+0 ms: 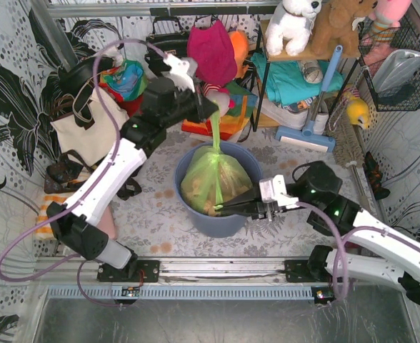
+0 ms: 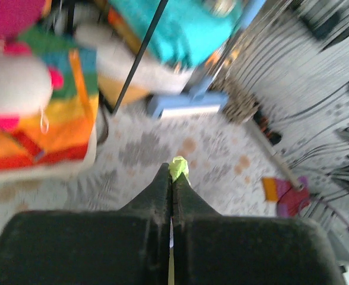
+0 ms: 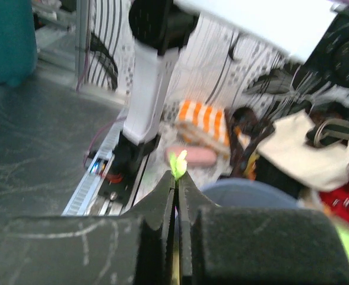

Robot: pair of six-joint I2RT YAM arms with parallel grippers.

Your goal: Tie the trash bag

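The light-green translucent trash bag (image 1: 213, 182), with tan paper showing through, sits in the blue round bin (image 1: 228, 221). My left gripper (image 1: 213, 108) is shut on a stretched strip of the bag's film, held up and behind the bin; a green tip (image 2: 179, 168) pokes past its fingertips. My right gripper (image 1: 221, 210) is shut on another green tip of the bag (image 3: 178, 163) at the bin's front rim, low over the bag.
A white canvas tote (image 1: 88, 132) stands at the left. Stuffed toys, a pink cloth (image 1: 211, 50) and a shelf rack (image 1: 296, 86) crowd the back. A blue mop stands behind the bin on the right. A wire basket (image 1: 403, 64) hangs at the far right.
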